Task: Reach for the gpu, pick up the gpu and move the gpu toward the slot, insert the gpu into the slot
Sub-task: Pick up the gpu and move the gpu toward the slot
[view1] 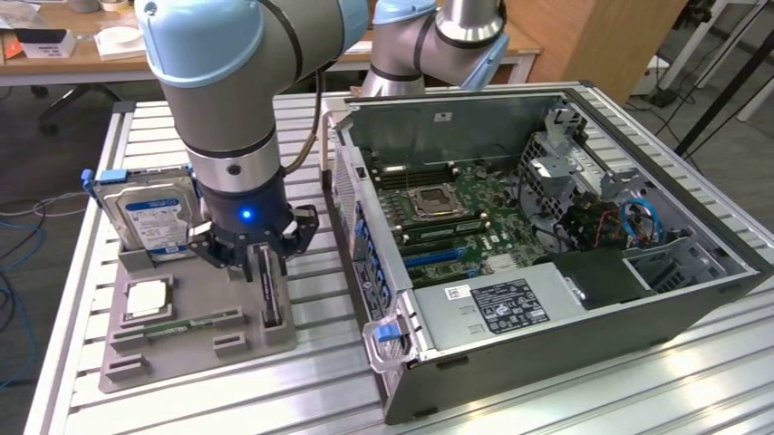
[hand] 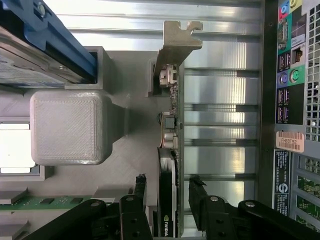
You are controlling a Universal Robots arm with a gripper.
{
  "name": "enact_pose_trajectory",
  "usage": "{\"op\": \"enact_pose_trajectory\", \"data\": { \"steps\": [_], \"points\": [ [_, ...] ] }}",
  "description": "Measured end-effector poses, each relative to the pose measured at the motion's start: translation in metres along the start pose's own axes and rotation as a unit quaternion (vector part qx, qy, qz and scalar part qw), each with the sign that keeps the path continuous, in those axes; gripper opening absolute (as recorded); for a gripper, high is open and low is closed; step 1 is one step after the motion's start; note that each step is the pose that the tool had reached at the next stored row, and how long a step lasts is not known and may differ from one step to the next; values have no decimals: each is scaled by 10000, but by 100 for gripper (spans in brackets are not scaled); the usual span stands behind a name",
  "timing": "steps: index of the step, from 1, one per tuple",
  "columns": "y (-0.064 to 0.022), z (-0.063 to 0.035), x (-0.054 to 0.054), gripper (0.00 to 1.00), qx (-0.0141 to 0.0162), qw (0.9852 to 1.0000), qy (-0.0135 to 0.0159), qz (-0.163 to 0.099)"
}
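1. The gripper [hand: 168, 177] is down at the grey holder [view1: 194, 349], pointing straight down off the arm [view1: 230, 109], and its jaws are part open.
2. In the wrist view, the two black fingers [hand: 196, 192] stand one on each side of the gpu [view1: 271, 292]. There's a sliver of daylight on both sides, so nothing is clamped.
3. The gpu stands on its long edge in a groove of the holder, upright. It sits on the side of the holder nearer the computer case [view1: 581, 335].
4. Its silver bracket [hand: 176, 42] is at the end of the card away from the fingers, which straddle the dark board end.
5. Moving out across the holder, a blue-labelled hard drive [view1: 148, 217] stands upright in its own slot, towards the exterior view's left of the gripper.
6. A square processor chip [view1: 145, 297] lies flat in front of the drive. A narrow green memory stick [view1: 194, 323] lies beside the chip, close to the gpu's groove.
7. Further out, the computer case lies open on the slatted metal table [view1: 303, 390], to the exterior view's right of the holder.
8. Its green motherboard [view1: 441, 213] faces up, and the gpu is well apart from it, outside the case.
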State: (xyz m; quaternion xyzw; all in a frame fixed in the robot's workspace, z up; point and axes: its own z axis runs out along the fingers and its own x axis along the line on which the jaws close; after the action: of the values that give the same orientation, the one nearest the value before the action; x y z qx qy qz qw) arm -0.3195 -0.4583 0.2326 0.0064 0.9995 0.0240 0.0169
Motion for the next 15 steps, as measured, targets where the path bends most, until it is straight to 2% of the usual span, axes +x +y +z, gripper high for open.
{"op": "enact_pose_trajectory", "data": {
  "steps": [3,4,7,8,15],
  "points": [
    [0,0,0,46,0,10000,0,0],
    [0,0,0,39,0,10000,0,0],
    [0,0,0,37,0,10000,0,0],
    [0,0,0,31,0,10000,0,0],
    [0,0,0,26,0,10000,0,0]
  ]
}}
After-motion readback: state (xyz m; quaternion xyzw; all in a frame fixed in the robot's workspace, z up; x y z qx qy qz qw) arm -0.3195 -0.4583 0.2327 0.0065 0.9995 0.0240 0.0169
